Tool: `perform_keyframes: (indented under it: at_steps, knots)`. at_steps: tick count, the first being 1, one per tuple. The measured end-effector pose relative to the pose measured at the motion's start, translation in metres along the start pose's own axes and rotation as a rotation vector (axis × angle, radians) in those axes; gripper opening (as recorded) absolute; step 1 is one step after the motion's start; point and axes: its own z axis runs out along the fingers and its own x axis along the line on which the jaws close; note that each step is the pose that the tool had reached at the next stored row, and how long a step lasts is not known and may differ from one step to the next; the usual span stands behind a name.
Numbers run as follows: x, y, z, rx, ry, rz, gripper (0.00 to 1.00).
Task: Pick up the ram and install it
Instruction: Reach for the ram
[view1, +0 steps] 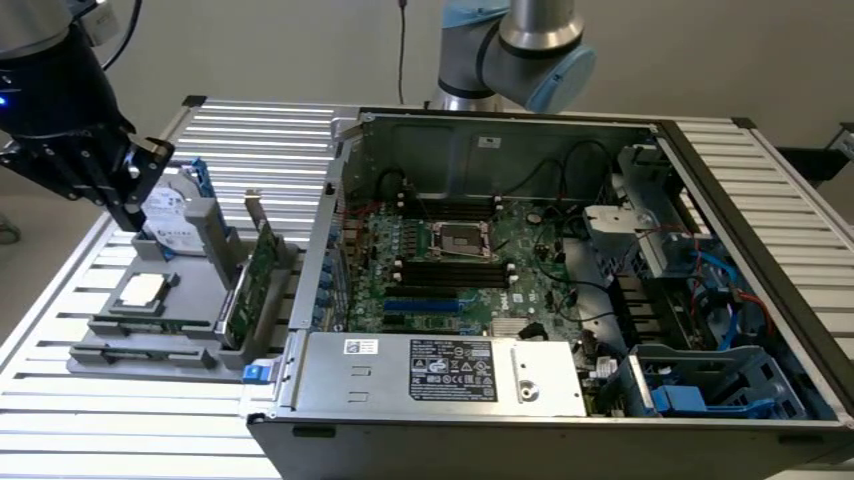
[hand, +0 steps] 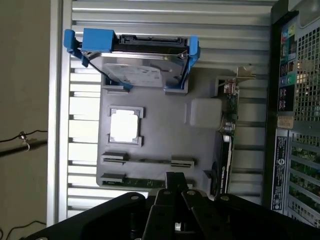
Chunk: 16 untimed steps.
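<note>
The ram (hand: 142, 182) is a thin dark-green stick standing on edge between grey holders, at the edge of the grey parts tray (hand: 160, 140) farthest from the hard drive. In the exterior view the ram (view1: 144, 351) sits at the tray's near edge. My black gripper (view1: 135, 218) hangs above the tray's far corner on the exterior view's left, beside the hard drive. Its fingers are shut with nothing between them. In the wrist view the gripper (hand: 175, 178) appears just over the ram's row.
The tray also holds a hard drive in a blue caddy (view1: 176, 205), a square silver processor (view1: 143, 290) and a green expansion card (view1: 263, 275). To the exterior view's right stands the open computer case (view1: 747, 250), with black memory slots (view1: 454, 271) on its motherboard.
</note>
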Motion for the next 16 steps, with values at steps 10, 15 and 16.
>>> perform_keyframes:
  at_steps: [10,15,16]
  knots:
    - [0.01,-0.0214,0.0055,-0.0003,0.0174,-0.001,0.11]
    - [0.01,-0.0242,0.0121,-0.0002,0.0221,-0.007,0.11]
    - [0.01,-0.0242,0.0121,-0.0002,0.0221,-0.007,0.11]
